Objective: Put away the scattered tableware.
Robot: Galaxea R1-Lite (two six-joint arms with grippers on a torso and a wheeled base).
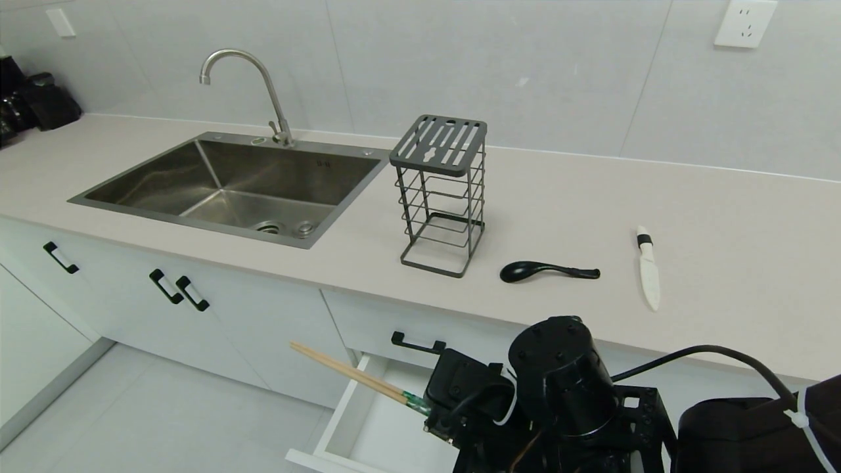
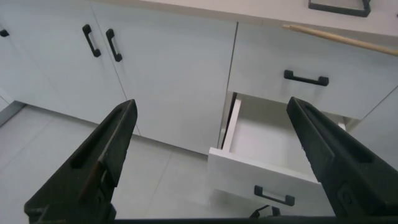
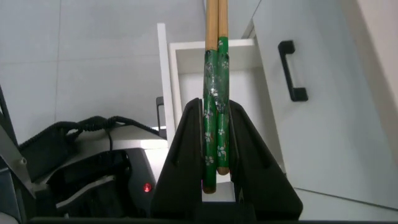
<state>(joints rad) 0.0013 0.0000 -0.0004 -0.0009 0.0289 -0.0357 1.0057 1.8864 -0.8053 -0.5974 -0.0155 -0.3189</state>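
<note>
A pair of wooden chopsticks [image 1: 348, 372] with green patterned ends [image 3: 216, 118] is clamped in my right gripper [image 1: 426, 408] [image 3: 216, 111], held low in front of the counter above the open white drawer [image 1: 341, 420] [image 3: 186, 71]. The sticks point up and to the left. On the counter lie a black spoon [image 1: 545, 270] and a white knife [image 1: 648, 268] with a black band on its handle. My left gripper [image 2: 211, 109] is open with nothing in it, facing the cabinet fronts and the open drawer [image 2: 227, 134]. The chopsticks [image 2: 348, 38] cross above that drawer.
A dark wire rack [image 1: 441, 194] with a slotted top stands mid-counter, right of the steel sink [image 1: 230, 187] and its tap [image 1: 263, 85]. Closed cabinet doors with black handles [image 1: 177, 289] [image 2: 99, 42] are left of the drawer. Black appliances [image 1: 33, 98] sit at the far left.
</note>
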